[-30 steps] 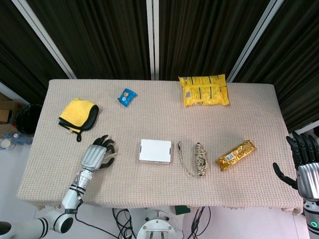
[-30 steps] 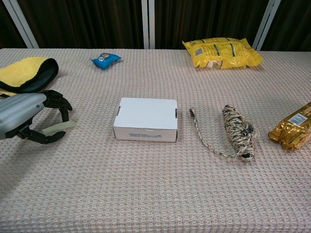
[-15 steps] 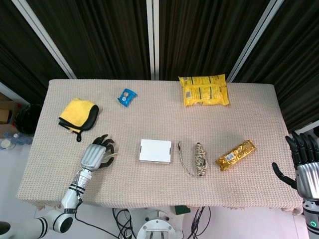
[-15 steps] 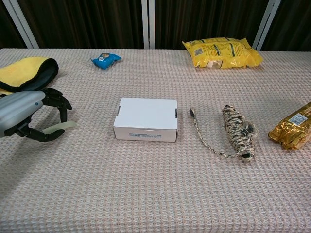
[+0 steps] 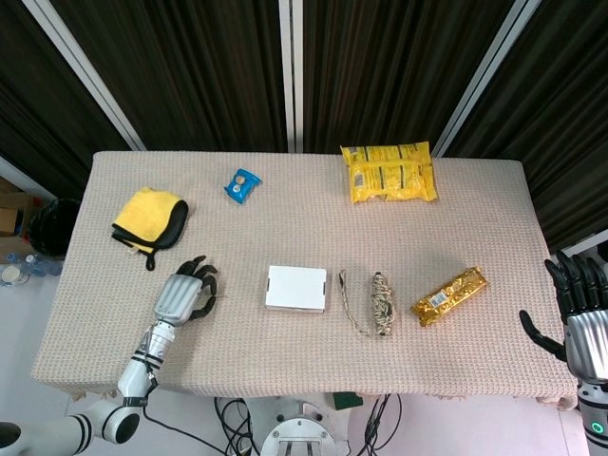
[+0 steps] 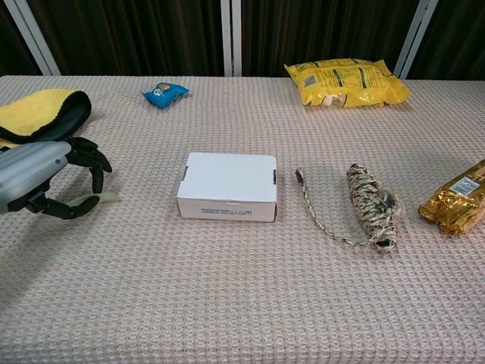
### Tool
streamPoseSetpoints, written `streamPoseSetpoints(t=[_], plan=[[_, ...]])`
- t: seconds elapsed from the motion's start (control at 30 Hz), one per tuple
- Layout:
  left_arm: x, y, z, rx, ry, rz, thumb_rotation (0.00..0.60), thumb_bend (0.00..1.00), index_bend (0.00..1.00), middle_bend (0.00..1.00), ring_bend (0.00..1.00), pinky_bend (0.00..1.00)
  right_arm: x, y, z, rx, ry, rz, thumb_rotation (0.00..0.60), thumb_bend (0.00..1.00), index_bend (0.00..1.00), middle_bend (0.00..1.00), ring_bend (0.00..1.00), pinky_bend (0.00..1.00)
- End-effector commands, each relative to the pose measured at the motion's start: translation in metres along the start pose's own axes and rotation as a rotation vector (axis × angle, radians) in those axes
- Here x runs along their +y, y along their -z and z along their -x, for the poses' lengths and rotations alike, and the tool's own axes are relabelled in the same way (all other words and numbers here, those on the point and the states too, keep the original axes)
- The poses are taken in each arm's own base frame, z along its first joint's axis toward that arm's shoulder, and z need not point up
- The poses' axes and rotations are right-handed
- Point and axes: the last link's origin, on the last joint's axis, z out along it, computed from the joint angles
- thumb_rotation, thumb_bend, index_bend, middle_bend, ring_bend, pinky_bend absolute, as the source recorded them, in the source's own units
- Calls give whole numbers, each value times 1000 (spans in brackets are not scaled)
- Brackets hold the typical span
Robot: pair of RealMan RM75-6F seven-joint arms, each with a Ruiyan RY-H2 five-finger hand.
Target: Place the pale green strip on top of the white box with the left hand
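Left hand [image 6: 45, 178] low over the cloth at the near-left, dark fingers [image 6: 89, 161] curled down around the pale green strip [image 6: 97, 199], and from the chest view the strip sits pinched under them with one end poking out toward the white box [image 6: 229, 184]. Head view shows the same hand [image 5: 185, 294] well left of the box [image 5: 295, 288], the strip mostly hidden beneath it. Box sits flat near the table's [image 5: 285, 218] middle, nothing on its lid. Right hand [image 5: 578, 318] hangs off the table's right edge, fingers spread and holding nothing. Just beyond the left hand lies a yellow cloth [image 6: 42, 114] with a dark edge; farther back, a small blue packet [image 6: 164, 93]. Right of the box, a coiled rope [image 6: 371, 202] with its loose tail trailing toward the box, then a gold bar [image 6: 457, 199] at the right edge. Yellow bag [image 6: 347, 81] lies at the far side.
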Motion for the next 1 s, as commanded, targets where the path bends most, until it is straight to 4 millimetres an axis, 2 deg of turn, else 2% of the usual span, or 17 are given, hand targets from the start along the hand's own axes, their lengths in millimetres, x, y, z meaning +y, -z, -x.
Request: streamPoseSetpoints(t=[0.03,0.4,0.63,0.8,1.0], plan=[[0,0,0,-1,-1,-1,585,383,564,296,106,192,0,0,0,-2,-1,1,544,275,0,0,0,0],[1,0,-4,13,8,2,599,415,585,302,113,193,1,-1,1,-3,-3,4,547,275,0,0,0,0],[10,-4,-29,63,41,41,598,414,585,304,113,193,2,-1,-1,6,-4,3,546,275,0,0,0,0],[36,-9,-55,67,27,134,596,415,587,303,113,193,2,0,-2,16,-10,4,547,275,0,0,0,0],[86,-15,-76,-17,38,262,597,419,591,296,113,196,4,1,-5,29,-15,10,547,275,0,0,0,0]])
